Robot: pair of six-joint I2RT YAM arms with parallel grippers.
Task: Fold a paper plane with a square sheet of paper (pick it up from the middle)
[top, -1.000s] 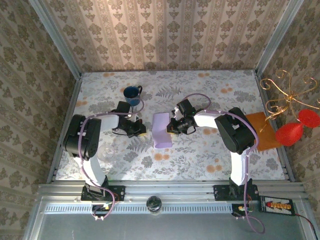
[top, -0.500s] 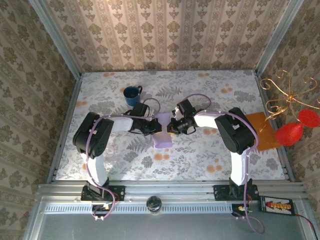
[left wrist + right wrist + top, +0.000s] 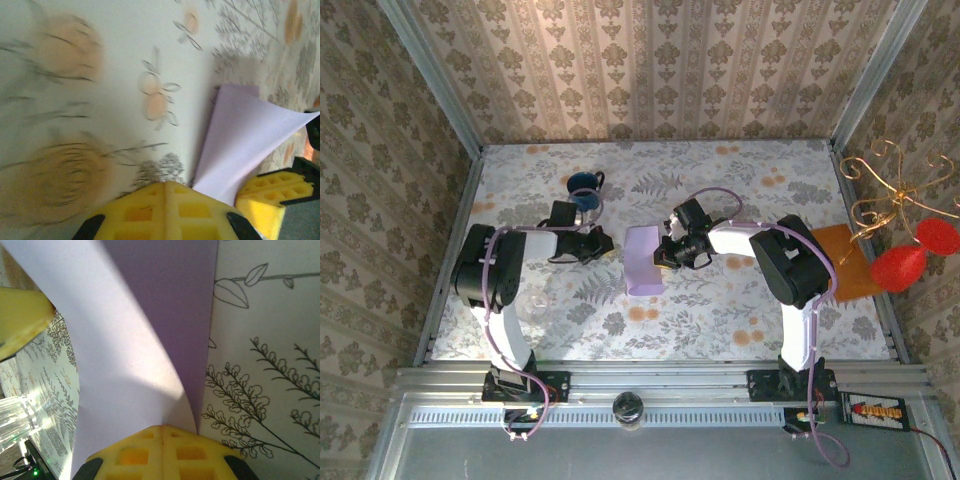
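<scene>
The square sheet of paper [image 3: 643,260] is pale lilac and lies folded near the table's middle, with one flap curling upward [image 3: 115,355]. My right gripper [image 3: 670,250] is shut, its yellow fingertips [image 3: 162,429] set against the fold at the sheet's right side. No paper shows in the seam between them. My left gripper [image 3: 597,244] is shut and empty, a short way left of the sheet. In the left wrist view its tips [image 3: 166,186] hover over the tablecloth, with the lilac sheet [image 3: 245,145] just to the right.
A blue mug [image 3: 585,188] stands behind the left gripper. An orange-brown flat rectangle [image 3: 842,262] lies at the right edge, under a gold wire stand [image 3: 885,195] with red ornaments. A clear glass object [image 3: 535,300] sits near the left arm. Walls enclose the floral table [image 3: 720,320].
The left gripper reached onto the sheet half a second ago and has since drawn back to the left. The sheet's flap looks much the same. The right gripper stayed put.
</scene>
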